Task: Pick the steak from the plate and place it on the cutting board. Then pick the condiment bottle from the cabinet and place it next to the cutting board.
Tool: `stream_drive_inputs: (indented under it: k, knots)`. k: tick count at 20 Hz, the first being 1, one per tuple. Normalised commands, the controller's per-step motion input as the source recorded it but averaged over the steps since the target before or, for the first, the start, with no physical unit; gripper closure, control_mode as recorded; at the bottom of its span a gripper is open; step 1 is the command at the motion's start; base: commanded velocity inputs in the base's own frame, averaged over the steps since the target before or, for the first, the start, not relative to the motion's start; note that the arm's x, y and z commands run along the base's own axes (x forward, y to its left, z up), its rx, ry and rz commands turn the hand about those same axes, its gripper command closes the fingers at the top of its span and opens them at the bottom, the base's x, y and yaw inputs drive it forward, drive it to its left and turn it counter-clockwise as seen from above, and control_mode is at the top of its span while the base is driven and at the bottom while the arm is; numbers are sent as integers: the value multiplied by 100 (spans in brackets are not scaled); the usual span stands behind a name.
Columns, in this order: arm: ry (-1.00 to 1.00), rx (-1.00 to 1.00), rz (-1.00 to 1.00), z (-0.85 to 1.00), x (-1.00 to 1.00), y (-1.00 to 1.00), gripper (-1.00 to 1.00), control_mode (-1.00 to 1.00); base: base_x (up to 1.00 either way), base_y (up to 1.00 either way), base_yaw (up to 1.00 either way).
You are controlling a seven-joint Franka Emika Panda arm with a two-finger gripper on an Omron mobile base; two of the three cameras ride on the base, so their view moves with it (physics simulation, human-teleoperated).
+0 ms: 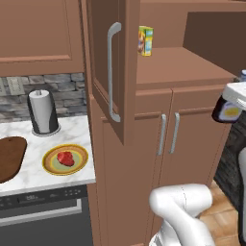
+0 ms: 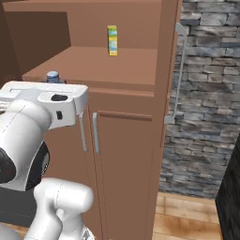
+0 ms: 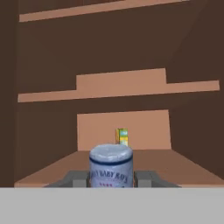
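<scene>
The condiment bottle [image 3: 111,166], with its light label and pale cap, sits between my gripper's [image 3: 111,179] dark fingers [image 3: 78,179], which are shut on it. In the left base view the bottle [image 1: 226,110] hangs under the white hand, just off the front right of the open cabinet's shelf [image 1: 182,62]. Its blue cap [image 2: 53,76] peeks over the hand in the right base view. The red steak [image 1: 65,158] lies on the yellow-rimmed plate [image 1: 49,168] on the counter. The dark oval cutting board [image 1: 9,156] lies left of the plate.
A yellow box [image 1: 145,41] stands at the back of the shelf. The cabinet door [image 1: 108,67] with its silver bar handle swings open towards me. A paper towel roll [image 1: 42,111] stands behind the plate. A stone wall [image 2: 206,117] rises to the right.
</scene>
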Motion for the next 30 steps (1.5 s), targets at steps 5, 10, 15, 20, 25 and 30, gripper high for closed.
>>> stream_drive_inputs:
  k: [5,10,15,20,25,30]
  knots:
    - [0,-1,13,0,-87,30,100,-100,0,0,0]
    - [0,-3,15,-2,-77,17,100,-100,0,0,0]
    - [0,-5,18,-14,-56,15,100,-100,0,0,0]
    - [0,-5,20,-23,-25,31,100,-100,0,0,0]
    - [-6,-1,20,-26,-8,42,100,-100,0,0,0]
    - [-10,0,16,-16,-19,27,100,-100,0,0,0]
